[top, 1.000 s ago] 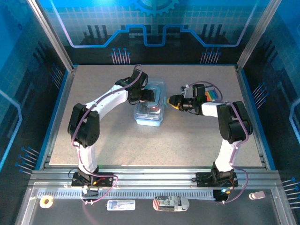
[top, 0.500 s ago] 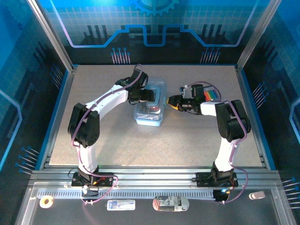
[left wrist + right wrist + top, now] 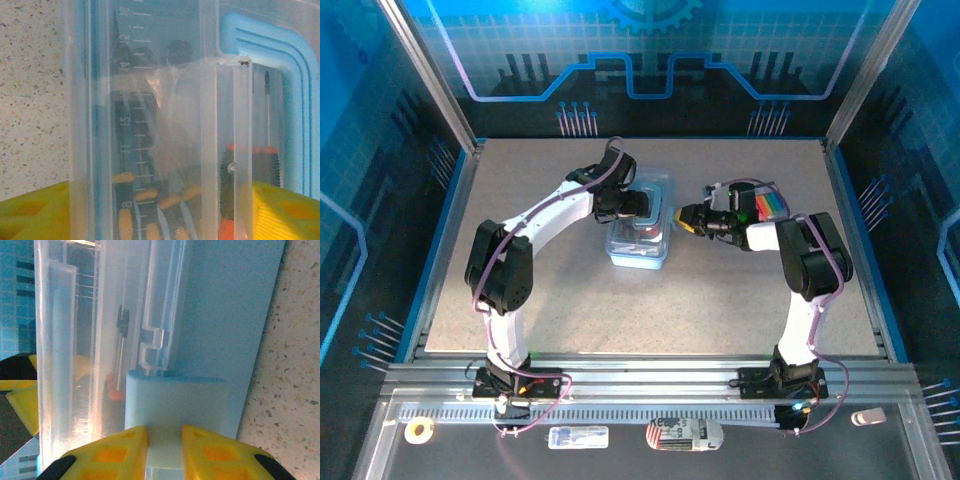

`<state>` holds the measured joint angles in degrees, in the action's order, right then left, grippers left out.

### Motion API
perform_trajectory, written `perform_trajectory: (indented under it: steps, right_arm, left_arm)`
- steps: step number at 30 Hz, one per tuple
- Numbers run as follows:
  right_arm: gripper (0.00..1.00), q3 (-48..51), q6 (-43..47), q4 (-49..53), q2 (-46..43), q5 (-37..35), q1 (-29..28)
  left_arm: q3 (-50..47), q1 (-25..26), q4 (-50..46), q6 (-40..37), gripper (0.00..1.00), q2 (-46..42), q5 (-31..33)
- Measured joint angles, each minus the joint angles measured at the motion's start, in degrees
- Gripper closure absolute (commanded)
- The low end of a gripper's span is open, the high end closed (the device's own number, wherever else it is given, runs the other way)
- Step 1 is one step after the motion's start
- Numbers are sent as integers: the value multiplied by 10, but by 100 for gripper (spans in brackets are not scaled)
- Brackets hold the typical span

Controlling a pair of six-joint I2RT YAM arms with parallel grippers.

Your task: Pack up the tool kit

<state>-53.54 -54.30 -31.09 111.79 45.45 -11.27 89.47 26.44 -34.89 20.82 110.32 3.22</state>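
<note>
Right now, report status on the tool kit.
Left gripper clamps box. Right gripper at blue latch. Screwdriver inside. Coloured pack off right, not blocking.

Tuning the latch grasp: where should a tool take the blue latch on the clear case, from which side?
Pinch the blue latch by its flat free end, coming from the right of the clear case, as the right tool does: the tab juts out from that wall.

arms [image 3: 545, 218]: white, black joints | cables [image 3: 476, 300]: purple | end effector fingers [image 3: 210, 450]: yellow
</note>
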Motion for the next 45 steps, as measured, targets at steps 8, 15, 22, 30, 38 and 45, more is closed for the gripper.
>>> perform_trajectory:
  steps: [8, 15, 22, 30, 38, 45]
  right_arm:
    - [75, 2, -38, -63, 23, 0, -7]
    - [74, 8, -80, -133, 46, -2, -10]
    - [70, 12, -75, -119, 36, -17, -10]
    - [68, 19, -75, -108, 29, -30, -10]
    - [74, 39, -81, -106, 28, -30, -1]
    - [81, 26, -56, -54, 26, -31, 1]
  left_arm:
    - [0, 0, 4, 0, 60, 4, 2]
    - [0, -1, 11, 1, 61, 7, 10]
    - [-2, -1, 14, 7, 61, 6, 10]
    - [-5, -1, 18, 13, 61, 4, 10]
    - [-6, 0, 22, 17, 60, 3, 10]
    - [-6, 0, 23, 17, 61, 3, 10]
